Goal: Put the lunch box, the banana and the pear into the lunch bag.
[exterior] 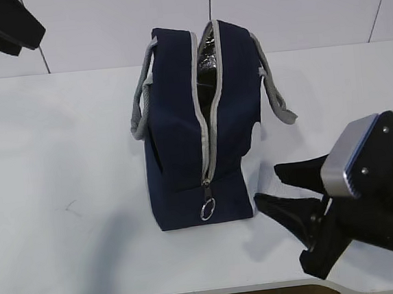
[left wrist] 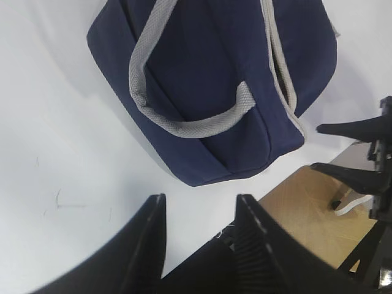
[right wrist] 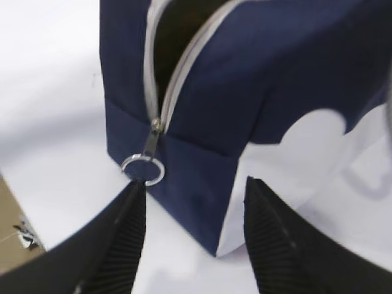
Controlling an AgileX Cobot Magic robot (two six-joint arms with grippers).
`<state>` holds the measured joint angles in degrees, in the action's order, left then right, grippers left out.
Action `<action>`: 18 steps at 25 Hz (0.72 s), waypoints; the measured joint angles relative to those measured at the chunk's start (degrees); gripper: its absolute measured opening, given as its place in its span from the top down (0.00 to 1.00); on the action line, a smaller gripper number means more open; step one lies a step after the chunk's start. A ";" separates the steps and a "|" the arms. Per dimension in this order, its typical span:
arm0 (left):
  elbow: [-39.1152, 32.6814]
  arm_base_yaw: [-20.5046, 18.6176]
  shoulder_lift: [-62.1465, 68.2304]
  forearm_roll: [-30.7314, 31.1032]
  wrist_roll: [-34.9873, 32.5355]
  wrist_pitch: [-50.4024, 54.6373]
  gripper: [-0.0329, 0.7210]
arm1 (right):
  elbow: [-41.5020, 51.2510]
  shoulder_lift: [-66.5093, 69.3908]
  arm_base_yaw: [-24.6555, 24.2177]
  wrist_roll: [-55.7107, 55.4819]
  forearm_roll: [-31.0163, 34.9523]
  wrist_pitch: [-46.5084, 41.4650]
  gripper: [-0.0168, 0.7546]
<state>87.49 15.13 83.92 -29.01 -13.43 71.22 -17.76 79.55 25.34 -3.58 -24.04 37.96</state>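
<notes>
The lunch bag (exterior: 196, 140) stands upright in the middle of the white counter (exterior: 60, 166), its zipper run down to the ring pull (exterior: 208, 208) so the top gapes and can take things from above. Through the slit only silvery lining and a dark interior show; I cannot tell whether the lunch box, banana or pear are inside, and none lies on the counter in any view. The right gripper (exterior: 273, 192) hovers just beside the bag's lower front corner, fingers (right wrist: 119, 242) spread and empty, likely ready for the ring. The left gripper (left wrist: 199, 236) hangs above the bag's side, fingers apart, holding nothing.
</notes>
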 joint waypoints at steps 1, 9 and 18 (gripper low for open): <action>0.00 0.00 0.00 0.00 0.00 0.00 0.58 | 0.00 1.79 0.00 -0.37 -0.43 1.05 0.43; 0.00 0.00 0.00 0.21 0.00 0.00 0.58 | -0.39 13.93 0.00 -1.47 -6.52 12.33 0.43; 0.00 0.00 0.00 0.28 0.00 0.00 0.58 | -5.69 23.21 0.00 -4.39 -7.80 15.97 0.44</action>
<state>87.49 15.13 83.92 -28.73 -13.43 71.22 -23.45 102.76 25.34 -7.97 -31.84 53.93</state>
